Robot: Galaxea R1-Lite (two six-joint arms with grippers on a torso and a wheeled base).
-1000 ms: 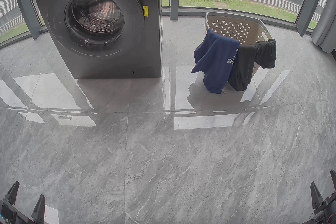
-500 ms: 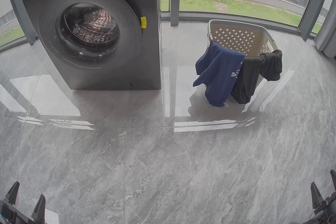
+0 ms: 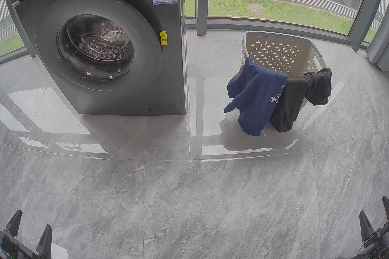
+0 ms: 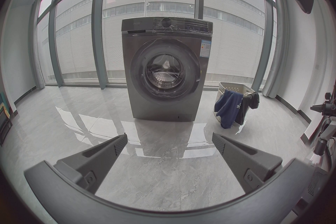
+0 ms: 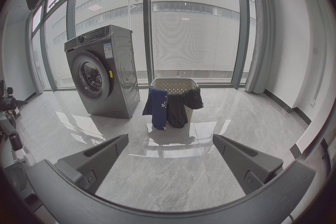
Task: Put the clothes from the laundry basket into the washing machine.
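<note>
The likeliest trouble lay at the laundry basket point(image 3: 283, 35), which stood on the floor well ahead of the right claw point(image 3: 373, 211). A blue garment point(image 3: 257, 100) and dark garments point(image 3: 289, 104) hung over its near rim, mostly outside it, their lower ends close to the glossy floor. A tug on one hanging end could have dragged the light basket along or tipped it toward the claw. Since the blue piece overlapped the dark one beside it, a pinch at the seam between them might have lifted both, or let one slide off to the floor. The washing machine point(image 3: 105, 45) stood well ahead of the left claw point(image 3: 31, 227), just beside the basket on the blue garment's side. Its round door looked shut (the drum showed through the glass), so cloth carried there before the door was opened would probably have had nowhere to go.

Both claws were low and far short of either thing. In its wrist view the left claw had its fingers spread wide, gripping nothing and touching nothing, with bare floor between them. The right claw was likewise released and empty, facing the basket. No garment had been grasped, so by my reading the approach was not yet finished.
</note>
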